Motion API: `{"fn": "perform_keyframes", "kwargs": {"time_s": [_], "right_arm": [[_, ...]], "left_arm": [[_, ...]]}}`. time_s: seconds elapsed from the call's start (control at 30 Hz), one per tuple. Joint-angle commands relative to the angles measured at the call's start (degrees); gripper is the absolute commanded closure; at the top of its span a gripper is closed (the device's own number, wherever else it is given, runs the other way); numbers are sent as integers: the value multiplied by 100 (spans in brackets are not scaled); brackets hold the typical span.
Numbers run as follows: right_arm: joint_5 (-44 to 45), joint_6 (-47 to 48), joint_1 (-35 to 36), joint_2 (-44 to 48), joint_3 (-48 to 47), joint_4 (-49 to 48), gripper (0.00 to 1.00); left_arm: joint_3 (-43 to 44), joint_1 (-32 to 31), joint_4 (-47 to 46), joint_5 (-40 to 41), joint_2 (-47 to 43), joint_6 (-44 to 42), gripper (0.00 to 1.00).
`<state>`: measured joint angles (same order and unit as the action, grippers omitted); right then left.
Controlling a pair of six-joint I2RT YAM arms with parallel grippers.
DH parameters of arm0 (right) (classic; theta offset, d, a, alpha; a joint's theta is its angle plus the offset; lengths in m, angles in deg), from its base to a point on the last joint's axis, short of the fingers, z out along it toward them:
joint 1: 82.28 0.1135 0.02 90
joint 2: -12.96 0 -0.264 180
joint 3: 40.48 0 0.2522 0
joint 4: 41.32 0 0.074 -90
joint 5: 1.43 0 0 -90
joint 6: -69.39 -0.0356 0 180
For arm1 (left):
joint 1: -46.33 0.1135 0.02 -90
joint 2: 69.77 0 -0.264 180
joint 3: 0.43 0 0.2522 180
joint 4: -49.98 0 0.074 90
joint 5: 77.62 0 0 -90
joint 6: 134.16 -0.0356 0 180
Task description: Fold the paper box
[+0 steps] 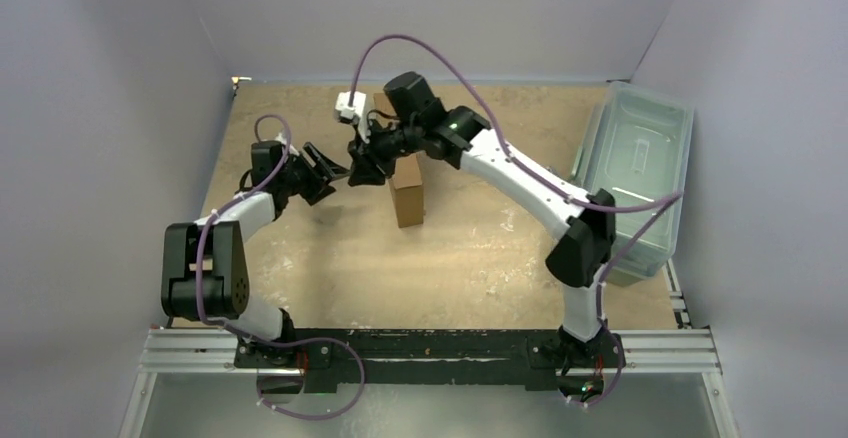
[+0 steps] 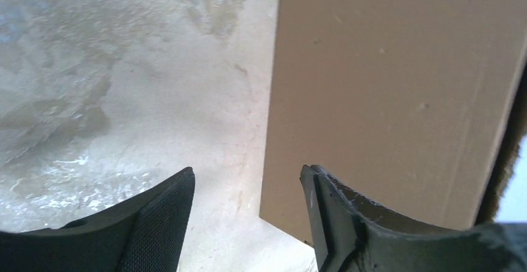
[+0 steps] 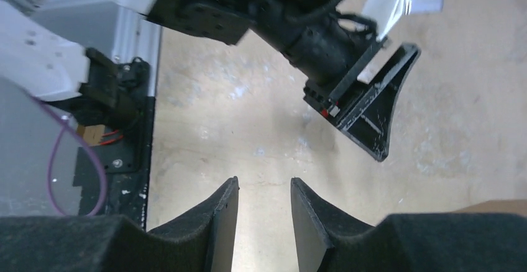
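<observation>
Aluminium rail [image 1: 430, 353] and both arm bases sit closest in the overhead view. Beyond them, the paper box [image 1: 407, 190] stands on a long, narrow side near the middle of the pale, scuffed bench [image 1: 480, 258]. It is folded into a slim brown upright block. The right jaws are well above the left jaws, just beside its left; from here I cannot tell whether either touches it. A translucent grey-green plastic bin [image 1: 640, 158] lies well apart at the right edge.

From the left wrist, two black textured pads [image 2: 161, 216] stand spread with bare bench and a cardboard edge between them. One flat cardboard panel [image 2: 385, 98] fills the right side, matte and smooth with a faint crease line near its far edge. The right-hand pad overlaps the panel's lower corner; contact is unclear.

From the right wrist, ribbed black fingers [image 3: 220, 222] show a narrow gap and pinch nothing. The left arm's wedge-shaped finger [image 3: 373, 110] hangs ahead, and a sliver of cardboard [image 3: 497, 207] shows at the lower right.

The box looks light and stiff across its panels but springy at the creases, and easy to topple on that narrow footing. Its smooth faces likely slip, so a pinch across a free panel edge near a crease seems the safest hold.
</observation>
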<state>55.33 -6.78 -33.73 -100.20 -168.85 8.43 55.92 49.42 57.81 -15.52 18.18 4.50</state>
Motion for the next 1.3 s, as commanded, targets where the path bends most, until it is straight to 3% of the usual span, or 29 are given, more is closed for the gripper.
{"fn": "perform_keyframes", "kwargs": {"time_s": [0.0, 0.17, 0.4, 0.53, 0.73, 1.1, 1.27], "right_arm": [[-730, 448, -384, 698, -61, 239, 60], [-847, -143, -1229, 876, 536, -258, 60], [-642, -952, -1902, 759, 1229, -922, 58], [-700, -1020, -2049, 711, 1449, -1027, 57], [-750, -1048, -2155, 793, 1740, -1162, 57], [-775, -1057, -2244, 796, 1865, -1211, 56], [-772, -1040, -2257, 828, 1918, -1221, 56]], "left_arm": [[380, -10, 49, -389, -508, -408, 32], [467, -63, -298, -799, -996, -157, 21], [723, -708, -1030, -838, -1132, 286, 17], [1202, -1224, -772, -463, -884, 118, 15], [1642, -1447, -42, -59, -428, -50, 15], [1879, -1634, 137, -135, 119, -92, 29], [1744, -1624, 273, -75, 132, -196, 50]]}}
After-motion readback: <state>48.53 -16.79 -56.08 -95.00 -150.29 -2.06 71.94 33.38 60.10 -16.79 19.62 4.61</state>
